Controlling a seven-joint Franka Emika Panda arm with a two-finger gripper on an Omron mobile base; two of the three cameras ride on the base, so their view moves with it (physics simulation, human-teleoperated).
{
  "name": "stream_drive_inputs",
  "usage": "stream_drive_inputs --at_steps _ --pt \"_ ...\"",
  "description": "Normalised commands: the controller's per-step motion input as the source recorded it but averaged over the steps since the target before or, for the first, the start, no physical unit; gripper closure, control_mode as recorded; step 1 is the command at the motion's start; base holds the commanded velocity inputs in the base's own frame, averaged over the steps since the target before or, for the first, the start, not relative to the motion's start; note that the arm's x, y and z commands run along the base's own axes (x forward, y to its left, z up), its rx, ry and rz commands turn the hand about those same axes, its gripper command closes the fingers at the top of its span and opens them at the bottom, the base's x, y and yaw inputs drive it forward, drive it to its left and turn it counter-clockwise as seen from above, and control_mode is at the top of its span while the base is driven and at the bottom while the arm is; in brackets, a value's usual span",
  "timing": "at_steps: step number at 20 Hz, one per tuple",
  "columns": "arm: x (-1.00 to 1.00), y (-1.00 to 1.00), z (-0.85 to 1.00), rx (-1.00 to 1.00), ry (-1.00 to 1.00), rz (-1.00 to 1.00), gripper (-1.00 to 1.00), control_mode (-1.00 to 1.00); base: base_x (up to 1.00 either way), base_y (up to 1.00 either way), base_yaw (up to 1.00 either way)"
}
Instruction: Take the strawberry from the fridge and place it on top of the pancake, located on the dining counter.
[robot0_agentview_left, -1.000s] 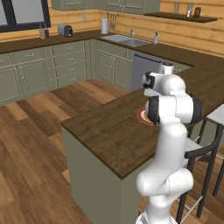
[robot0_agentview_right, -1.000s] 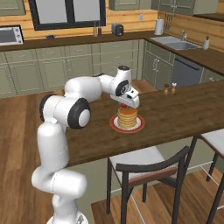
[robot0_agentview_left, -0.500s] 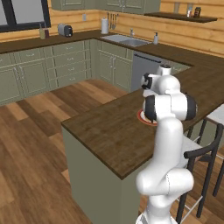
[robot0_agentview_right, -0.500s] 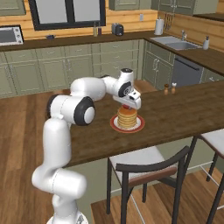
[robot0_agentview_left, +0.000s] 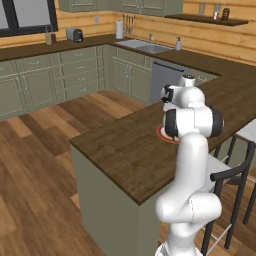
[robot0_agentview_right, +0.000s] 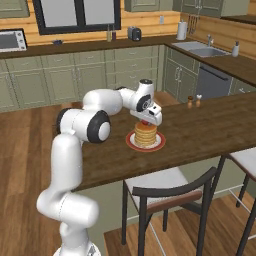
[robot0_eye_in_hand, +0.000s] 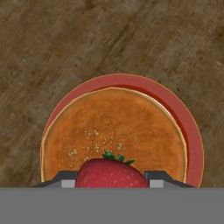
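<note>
Hand (robot0_agentview_right: 147, 120) clamped on the strawberry (robot0_eye_in_hand: 111, 173) above the pancake (robot0_agentview_right: 145, 135), chair (robot0_agentview_right: 167, 196) beside the dining counter (robot0_agentview_right: 210, 127).

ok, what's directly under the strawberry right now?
The strawberry, held in the gripper, hangs over the pancake on its red plate. The berry hides the pancake patch beneath, so contact is unclear.

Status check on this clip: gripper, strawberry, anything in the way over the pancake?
Gripper shut on strawberry. Hanging directly above pancake on its red plate, dining counter. Not yet released. Nothing in the way.
</note>
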Motion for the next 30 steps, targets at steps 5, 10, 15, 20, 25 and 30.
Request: stream_drive_inputs --at_steps 5,10,15,20,25,30 --pt "-0.23 -0.12 -0.21 0.0 0.0 0.0 -1.0 -1.0 0.0 0.0 0.0" --pt "-0.13 -0.01 -0.11 0.0 0.0 0.0 -1.0 -1.0 0.0 0.0 0.0" --pt "0.0 0.0 0.0 0.0 0.0 0.0 -1.0 -1.0 0.0 0.0 0.0" --pt "-0.07 0.0 0.07 0.0 0.0 0.0 -1.0 -1.0 0.0 0.0 0.0" --pt "-0.26 0.0 0.32 0.0 0.0 0.0 -1.0 -1.0 0.0 0.0 0.0" --pt "-0.25 0.0 0.14 0.0 0.0 0.0 -1.0 -1.0 0.0 0.0 0.0"
